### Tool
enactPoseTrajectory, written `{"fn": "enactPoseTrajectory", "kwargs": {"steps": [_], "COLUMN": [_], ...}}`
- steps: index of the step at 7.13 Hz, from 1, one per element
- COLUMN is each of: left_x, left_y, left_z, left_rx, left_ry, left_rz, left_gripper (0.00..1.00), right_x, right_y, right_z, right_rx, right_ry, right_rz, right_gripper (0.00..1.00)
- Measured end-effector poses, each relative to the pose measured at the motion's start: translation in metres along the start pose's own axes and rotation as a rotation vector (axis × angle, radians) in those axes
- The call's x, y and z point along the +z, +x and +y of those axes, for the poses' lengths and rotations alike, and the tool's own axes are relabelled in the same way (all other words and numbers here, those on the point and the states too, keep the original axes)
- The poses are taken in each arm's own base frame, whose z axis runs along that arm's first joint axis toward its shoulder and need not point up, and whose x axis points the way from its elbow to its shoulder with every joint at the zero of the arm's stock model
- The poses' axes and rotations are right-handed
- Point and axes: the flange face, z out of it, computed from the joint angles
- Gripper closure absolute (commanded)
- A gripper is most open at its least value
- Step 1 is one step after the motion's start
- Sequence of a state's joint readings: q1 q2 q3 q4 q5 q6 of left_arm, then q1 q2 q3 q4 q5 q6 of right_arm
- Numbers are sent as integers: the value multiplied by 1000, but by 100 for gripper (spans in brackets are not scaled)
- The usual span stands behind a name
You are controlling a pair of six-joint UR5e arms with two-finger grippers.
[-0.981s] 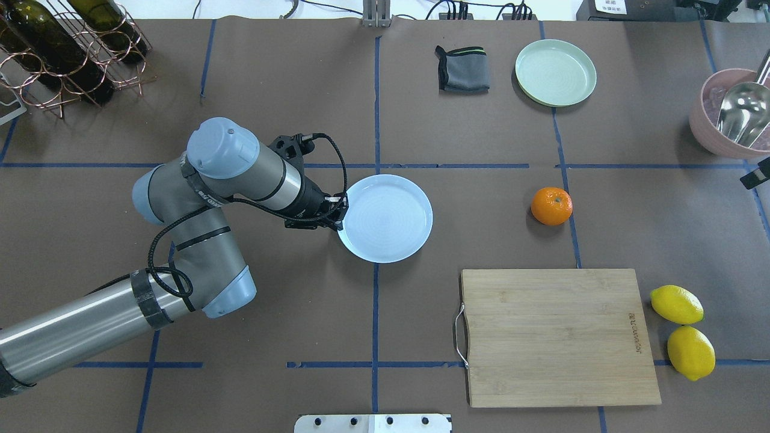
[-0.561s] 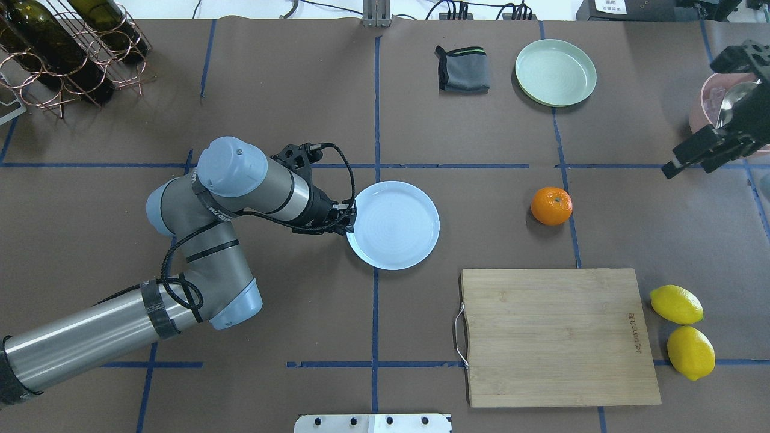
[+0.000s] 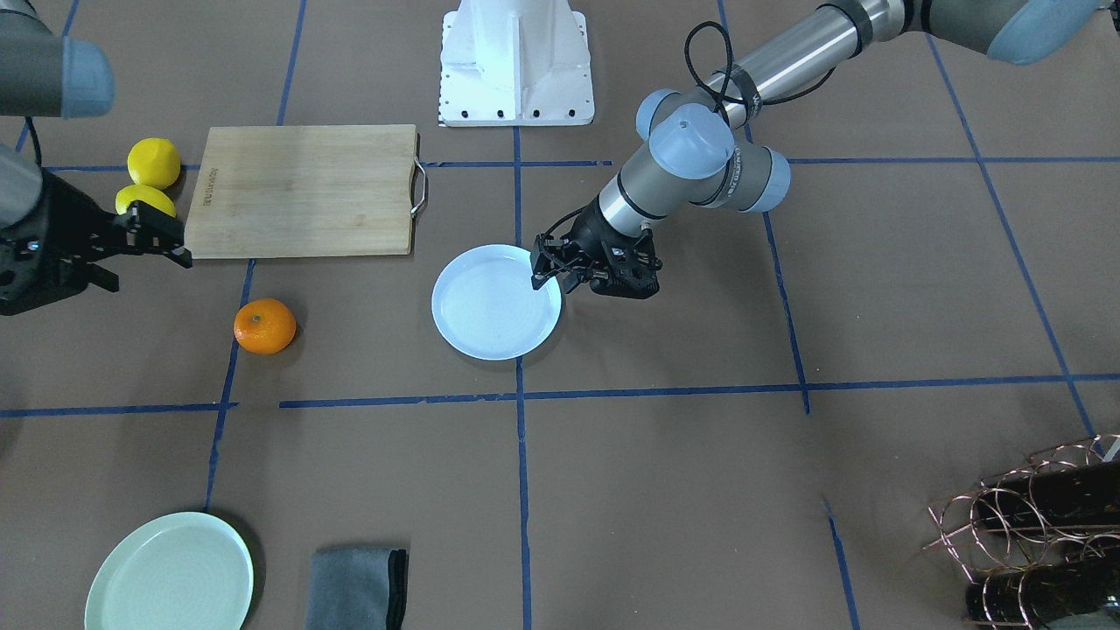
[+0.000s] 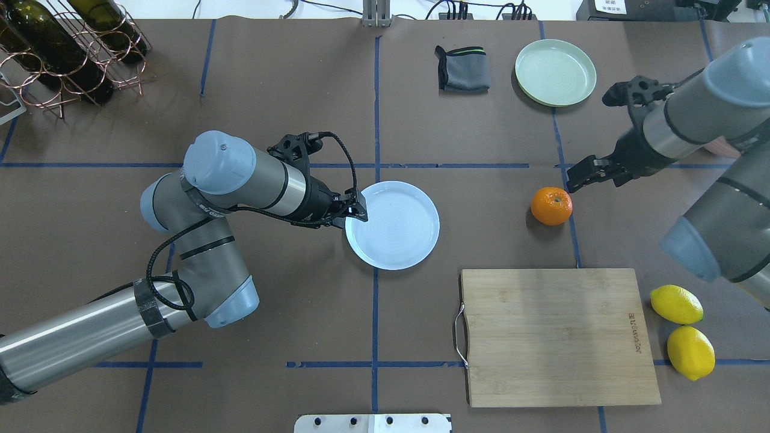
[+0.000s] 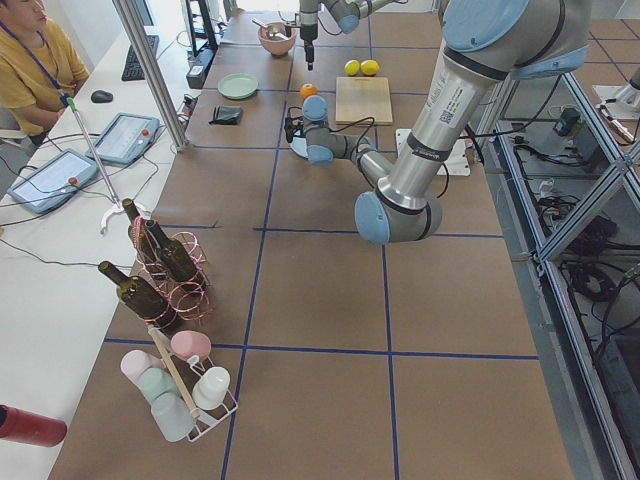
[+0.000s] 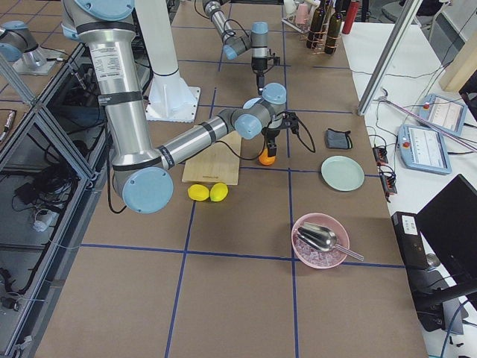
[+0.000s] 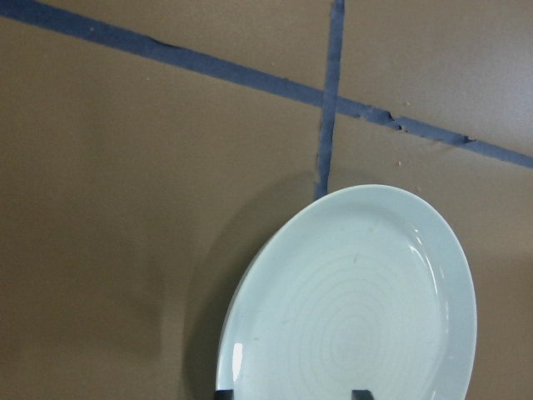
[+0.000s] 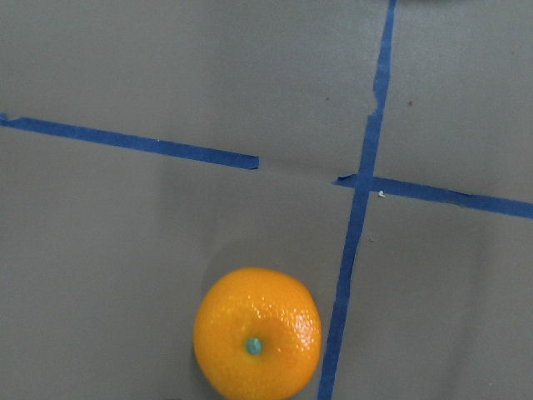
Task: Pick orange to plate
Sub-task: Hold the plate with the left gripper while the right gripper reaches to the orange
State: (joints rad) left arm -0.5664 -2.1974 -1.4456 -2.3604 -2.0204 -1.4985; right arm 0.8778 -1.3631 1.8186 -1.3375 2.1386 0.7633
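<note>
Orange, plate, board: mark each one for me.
orange [image 4: 551, 205], overhead view, top, beside the stem dimple.
plate [image 4: 394, 225], overhead view, bare centre.
board [image 4: 556, 337], overhead view, middle of its face.

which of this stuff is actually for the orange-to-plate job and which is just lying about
For the job: orange, white plate, right pincer near the orange, left pincer at the white plate's rim.

Lying about: mint-green plate, grey cloth, cutting board, lemons, bottle rack.
</note>
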Motion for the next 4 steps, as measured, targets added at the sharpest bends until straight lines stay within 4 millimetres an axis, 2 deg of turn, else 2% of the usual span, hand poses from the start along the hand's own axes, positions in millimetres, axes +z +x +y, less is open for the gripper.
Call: {"fn": "enactPoseTrajectory", "kwargs": {"steps": [2,4], "left_x": [-7,-16], "left_y": [1,-3], "left_z": [3,7], "left_rx": [5,8], "left_ry": [2,4], "left_rz": [10,18], "left_gripper": [39,39], "right_x": [42,55], "right_y": [-15,-21], "right_z": [-6,-13], "right_rx": [-3,19], "right_ry": [32,33], "right_rz": [80,93], "right_gripper": [0,0]}}
